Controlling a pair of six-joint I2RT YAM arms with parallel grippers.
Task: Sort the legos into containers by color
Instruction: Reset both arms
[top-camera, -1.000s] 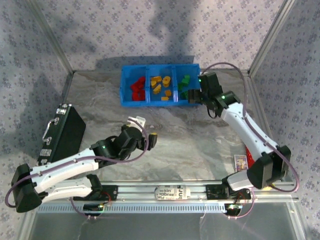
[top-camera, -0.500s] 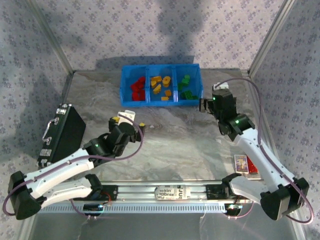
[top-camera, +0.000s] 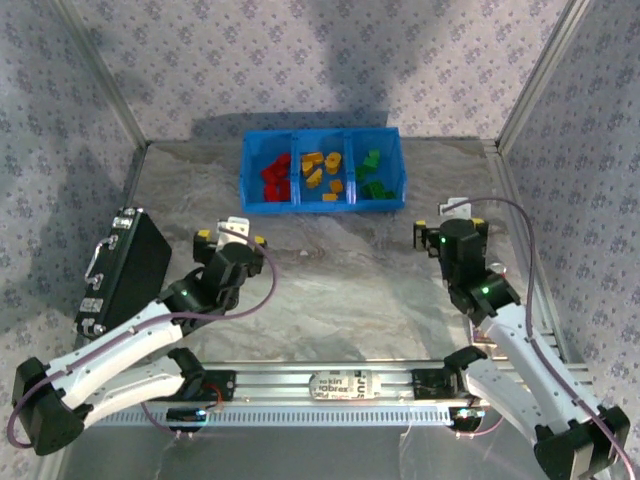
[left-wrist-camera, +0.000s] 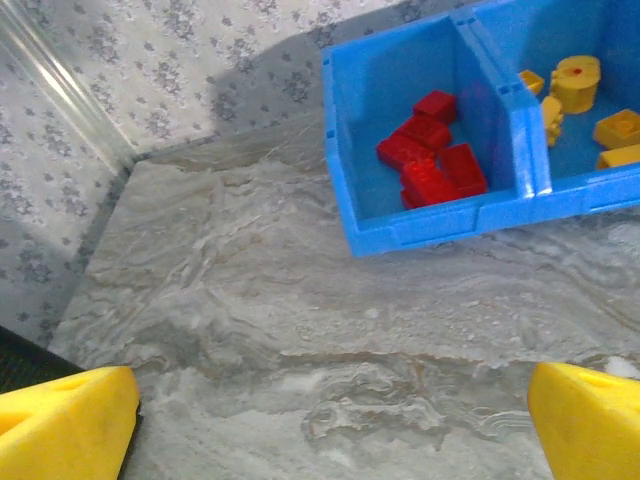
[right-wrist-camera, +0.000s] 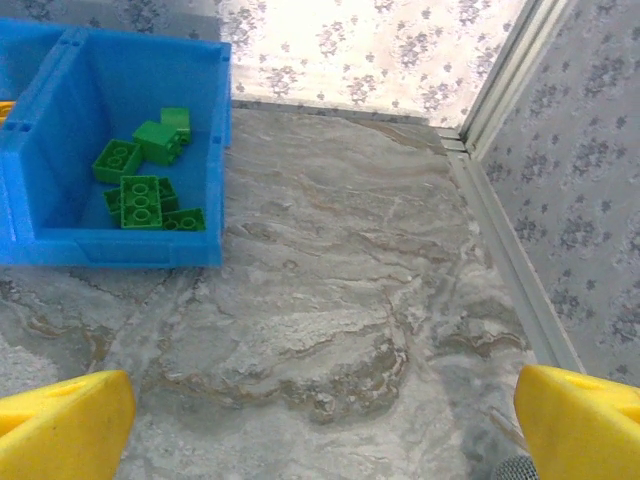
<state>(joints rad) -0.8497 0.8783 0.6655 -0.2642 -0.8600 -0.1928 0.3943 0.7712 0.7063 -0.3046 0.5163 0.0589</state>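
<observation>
We find the legos sorted by color in the blue bin — lying crosswise, ahead of both arms — with the left gripper and right gripper wide open, empty, about equally near.

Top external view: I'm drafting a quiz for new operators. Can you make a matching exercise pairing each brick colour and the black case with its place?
Things:
1. red plastic bricks
2. orange-yellow plastic bricks
3. green plastic bricks
4. black case with a handle

Places:
A. right compartment of the bright blue plastic bin
B. left side of the grey marbled table
C. middle compartment
D. left compartment

Pairs: 1-D, 2-C, 3-A, 4-B
</observation>
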